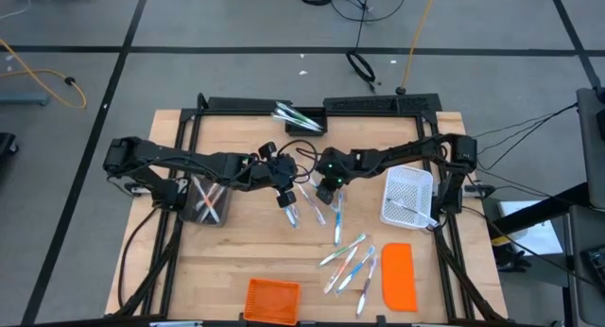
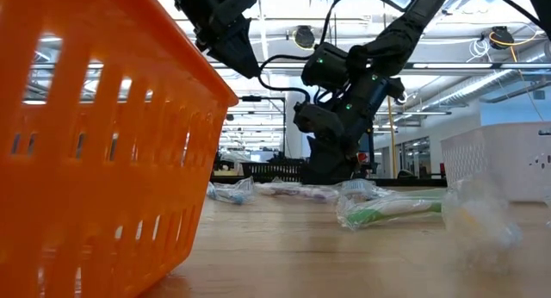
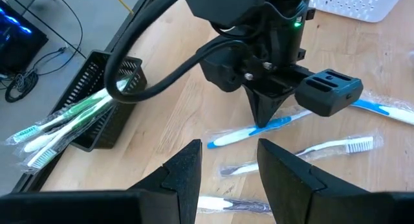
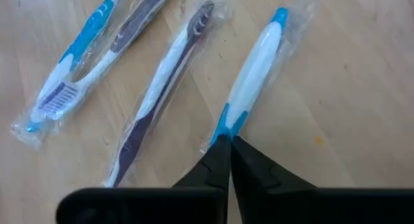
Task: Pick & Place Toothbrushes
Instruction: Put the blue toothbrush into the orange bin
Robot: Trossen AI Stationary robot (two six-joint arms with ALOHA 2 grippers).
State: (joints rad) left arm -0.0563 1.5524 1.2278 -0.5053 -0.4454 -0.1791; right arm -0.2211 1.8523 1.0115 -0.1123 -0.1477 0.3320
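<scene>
Because the blue-and-white toothbrush (image 4: 255, 72) lying mid-frame on the worktop (image 4: 349, 88) is light, stiff and sealed in slick film, I judge its thin blue neck the surest hold. My right tool (image 4: 230, 160) is pinched shut there, pointing steeply down. My left tool (image 3: 229, 169) hovers nearby, fingers apart and empty.

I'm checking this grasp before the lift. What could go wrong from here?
The right gripper has shut on just the neck of the blue toothbrush, so it may pivot or slip out when lifted. The left gripper hovers open very close by, so the arms could collide.
</scene>
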